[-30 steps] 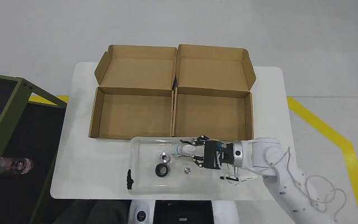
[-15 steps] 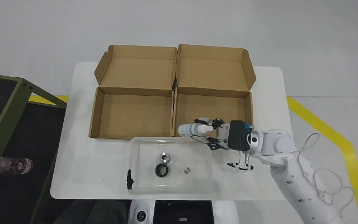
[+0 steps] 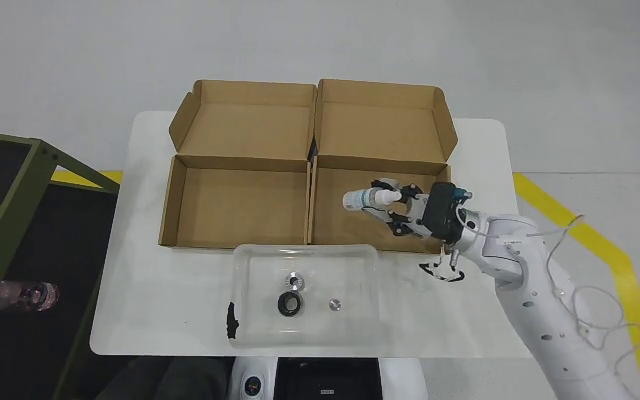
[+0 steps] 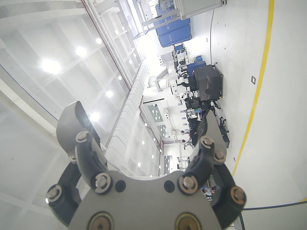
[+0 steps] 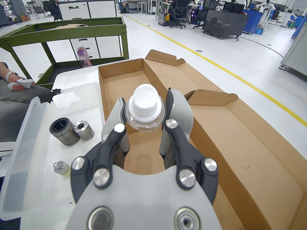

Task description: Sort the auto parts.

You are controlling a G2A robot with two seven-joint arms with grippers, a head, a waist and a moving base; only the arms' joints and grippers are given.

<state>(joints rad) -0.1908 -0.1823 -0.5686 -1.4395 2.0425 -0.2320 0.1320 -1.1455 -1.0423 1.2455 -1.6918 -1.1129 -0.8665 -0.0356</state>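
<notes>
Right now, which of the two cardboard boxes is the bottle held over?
The right box: the bottle hangs above its floor, while the left box lies beside it, off to one side of the bottle.

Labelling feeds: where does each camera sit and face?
Top view: above the arms, facing down at table, boxes, bin; right arm shows.
Left wrist view: on that wrist, facing the hall ceiling; open left hand shows.
Right wrist view: on that wrist, facing the right box; right hand, shut on a bottle, shows.
Top and right wrist views share bottle, right box, bin.
</notes>
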